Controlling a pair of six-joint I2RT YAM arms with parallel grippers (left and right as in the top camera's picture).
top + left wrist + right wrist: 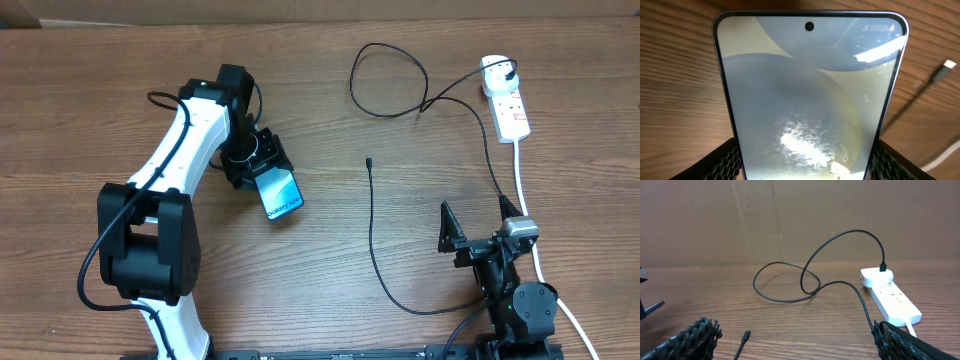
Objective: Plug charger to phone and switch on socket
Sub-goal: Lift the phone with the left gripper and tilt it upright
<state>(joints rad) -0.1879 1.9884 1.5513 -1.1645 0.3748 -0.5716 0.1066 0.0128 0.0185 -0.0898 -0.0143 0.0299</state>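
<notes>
The phone, with a light blue screen, is held up above the middle left of the table, and my left gripper is shut on its upper end. In the left wrist view the phone fills the frame between both fingers. The charger is a thin black cable; its plug tip lies loose mid-table, and its tip also shows in the left wrist view and the right wrist view. Its other end sits in the white socket at the far right, also in the right wrist view. My right gripper is open and empty near the front right.
The socket's thick white cord runs down the right side past my right arm. The black cable loops at the back of the table. A brown cardboard wall stands behind the table.
</notes>
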